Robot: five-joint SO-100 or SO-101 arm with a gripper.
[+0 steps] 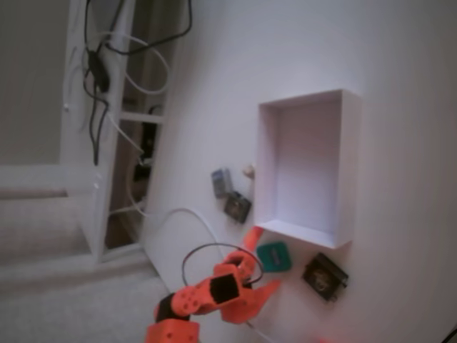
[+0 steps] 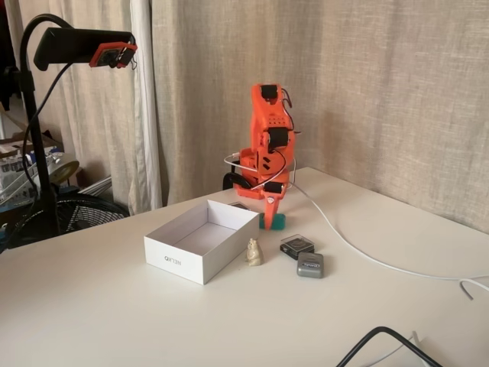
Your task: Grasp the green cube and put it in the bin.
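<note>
probably light, stiff and a bit slick: green cube [image 1: 274, 256] at lower centre, best pinched across flat sides by wide-open, empty gripper [image 1: 260, 263] straddling it.

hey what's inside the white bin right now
Nothing shows inside the bin: a fixed view from above shows its floor bare. The green cube sits outside it on the table, at the tool. Nothing there is hidden.

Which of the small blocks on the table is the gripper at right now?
The green cube, lying just outside the bin's near wall. The gripper straddles it with jaws open. The two dark blocks and the grey block lie clear of it.
</note>
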